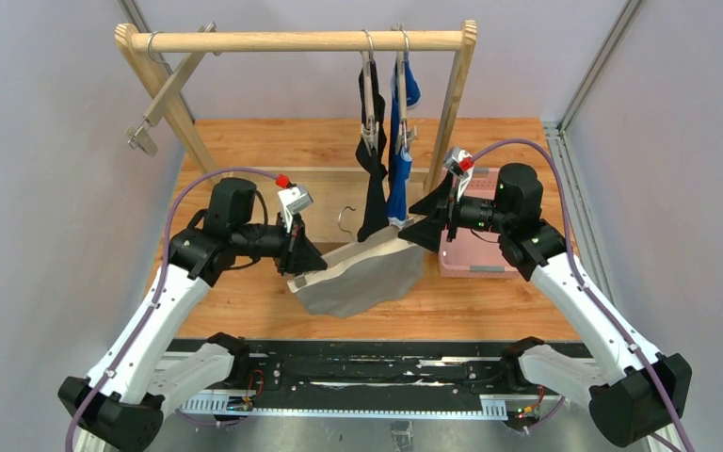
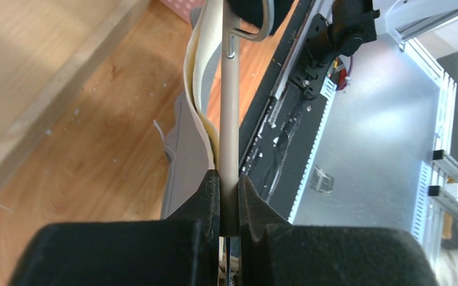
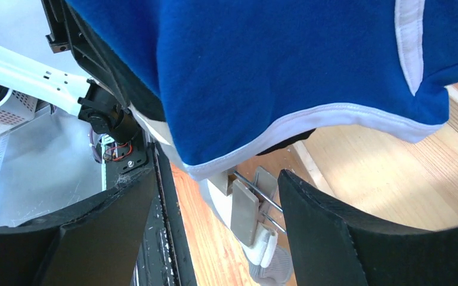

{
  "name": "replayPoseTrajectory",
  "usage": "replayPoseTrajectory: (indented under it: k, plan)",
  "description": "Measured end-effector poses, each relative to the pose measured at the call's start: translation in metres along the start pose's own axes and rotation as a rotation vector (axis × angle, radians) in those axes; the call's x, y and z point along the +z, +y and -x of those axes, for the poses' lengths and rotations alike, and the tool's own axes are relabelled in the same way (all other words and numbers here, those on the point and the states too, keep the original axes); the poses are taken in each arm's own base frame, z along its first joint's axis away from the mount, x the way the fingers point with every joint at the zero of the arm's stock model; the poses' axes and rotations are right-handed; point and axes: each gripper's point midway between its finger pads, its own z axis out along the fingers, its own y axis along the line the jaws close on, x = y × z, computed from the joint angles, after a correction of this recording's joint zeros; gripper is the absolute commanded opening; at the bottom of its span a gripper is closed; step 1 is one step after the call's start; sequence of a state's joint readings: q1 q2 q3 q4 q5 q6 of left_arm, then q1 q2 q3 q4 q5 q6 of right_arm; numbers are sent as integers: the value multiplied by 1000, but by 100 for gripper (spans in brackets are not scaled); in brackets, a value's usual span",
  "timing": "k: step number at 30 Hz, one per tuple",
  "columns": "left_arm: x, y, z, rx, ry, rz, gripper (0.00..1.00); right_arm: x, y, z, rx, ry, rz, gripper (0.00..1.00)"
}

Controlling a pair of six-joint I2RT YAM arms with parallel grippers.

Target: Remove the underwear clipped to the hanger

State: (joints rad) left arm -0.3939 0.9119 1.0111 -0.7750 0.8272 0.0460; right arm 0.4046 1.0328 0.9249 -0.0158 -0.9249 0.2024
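My left gripper [image 1: 299, 264] is shut on the left end of a pale wooden clip hanger [image 1: 358, 252], held low over the table. In the left wrist view the jaws [image 2: 229, 196] pinch the hanger's bar [image 2: 229, 119]. The grey underwear [image 1: 367, 278] with its pale waistband [image 2: 200, 71] hangs from this hanger, clear of the table. My right gripper [image 1: 424, 231] is open at the hanger's right end, its fingers either side of the clip [image 3: 244, 208] that grips the grey underwear [image 3: 271, 265]. The black underwear [image 1: 373, 188] and blue underwear [image 1: 400, 179] hang clipped on the rack; the blue underwear [image 3: 274, 65] drapes just above my right gripper [image 3: 217, 179].
A wooden rack [image 1: 301, 40] stands at the back of the wooden table [image 1: 245, 301]. A bare hanger [image 1: 165, 94] hangs on its left end. A pink box [image 1: 475, 254] sits under my right wrist. A black rail [image 1: 358, 372] runs along the near edge.
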Motion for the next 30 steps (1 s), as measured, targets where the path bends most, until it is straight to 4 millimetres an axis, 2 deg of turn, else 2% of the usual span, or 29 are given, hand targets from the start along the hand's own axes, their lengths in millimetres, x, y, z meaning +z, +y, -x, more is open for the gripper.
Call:
replayPoseTrajectory:
  k: [5,10,18,21,25,30]
  plan:
    - [4,5,9,103,-2,-25,0,2,-3,2,1,1,-1,78]
    - [3,3,13,230,-10,-51,0,4,-8,11,-8,-10,-4,78]
    - [0,7,4,326,27,-50,0,-3,-15,25,-27,-37,-18,78]
    - [-1,8,1,338,36,-44,0,-6,-17,26,-24,-40,-18,81]
    - [-7,3,2,367,22,-35,0,-7,-9,24,-18,-33,25,86]
    - [-15,-6,6,405,-11,-28,0,-7,4,17,-6,-23,112,80]
